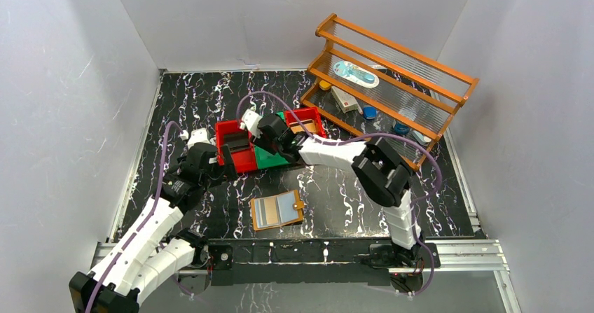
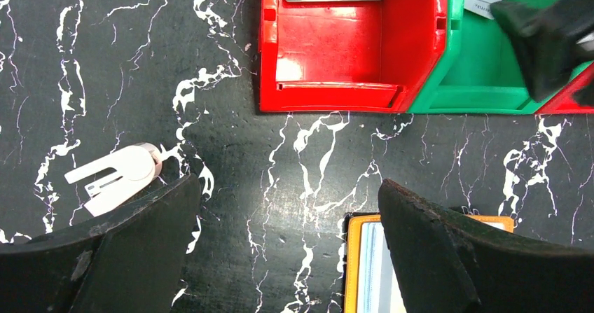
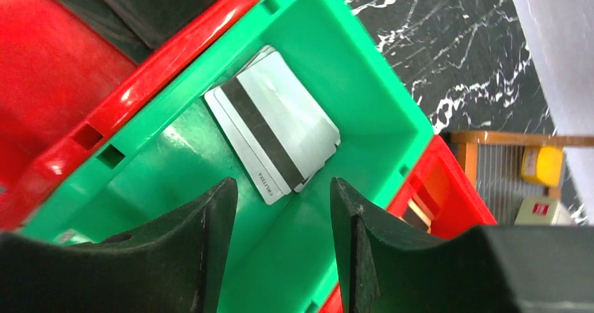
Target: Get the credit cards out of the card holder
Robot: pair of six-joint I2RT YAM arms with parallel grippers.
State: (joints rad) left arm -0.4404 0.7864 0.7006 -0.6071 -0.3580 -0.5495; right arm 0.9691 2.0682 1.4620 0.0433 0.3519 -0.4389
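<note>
Right claw (image 3: 281,187): jaws apart, empty; over the green bin (image 3: 364,89)
Credit cards (image 3: 277,127): flat in that bin, just beyond my fingertips; long axis slanted across my gap
Card holder (image 1: 277,210): open on the table (image 1: 210,103); beside my wide-open left claw (image 2: 288,185)

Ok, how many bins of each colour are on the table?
Red bins: 2
Green bin: 1
Total: 3
</note>
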